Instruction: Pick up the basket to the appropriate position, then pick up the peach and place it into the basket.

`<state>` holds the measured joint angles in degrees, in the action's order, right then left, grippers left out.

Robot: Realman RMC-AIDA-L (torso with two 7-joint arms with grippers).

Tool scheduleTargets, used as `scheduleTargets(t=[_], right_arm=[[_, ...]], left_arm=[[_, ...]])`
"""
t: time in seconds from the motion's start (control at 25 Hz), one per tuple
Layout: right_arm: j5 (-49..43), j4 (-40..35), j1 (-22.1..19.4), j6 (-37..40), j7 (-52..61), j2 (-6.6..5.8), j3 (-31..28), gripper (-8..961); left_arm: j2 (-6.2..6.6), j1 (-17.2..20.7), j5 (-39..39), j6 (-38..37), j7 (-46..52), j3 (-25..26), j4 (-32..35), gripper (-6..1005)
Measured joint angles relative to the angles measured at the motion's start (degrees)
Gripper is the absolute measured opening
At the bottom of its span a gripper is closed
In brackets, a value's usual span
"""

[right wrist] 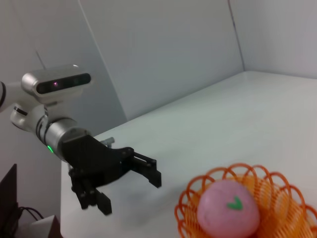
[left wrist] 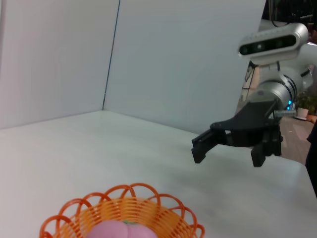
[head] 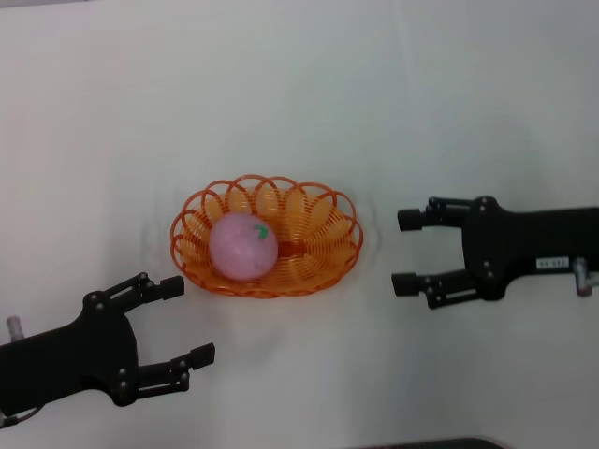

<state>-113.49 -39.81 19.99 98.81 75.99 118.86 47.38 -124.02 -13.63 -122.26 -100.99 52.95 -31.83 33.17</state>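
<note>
Peach (head: 243,246) in basket (head: 318,267), mid-surface (head: 299,75); 2 end effectors, left (head: 185,321) and right (head: 406,252), spread wide, empty: retreat level toward the side edges, clear of rim

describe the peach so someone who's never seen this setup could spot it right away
On the white table, midway between the open left gripper and open right gripper, sits an orange looped-wire basket. The peach lies inside it, toward the left gripper's side: the only round, pale pink thing, with a small green mark.
</note>
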Motion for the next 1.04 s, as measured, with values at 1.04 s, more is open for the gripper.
scheduleTargets(t=[1.04], right_arm=[[-5.32, 2.96, -1.75, -2.28, -3.99, 0.26, -4.36, 946]], left_arm=[[0.01, 0.72, -0.99, -0.18, 0.05, 0.19, -0.65, 885]])
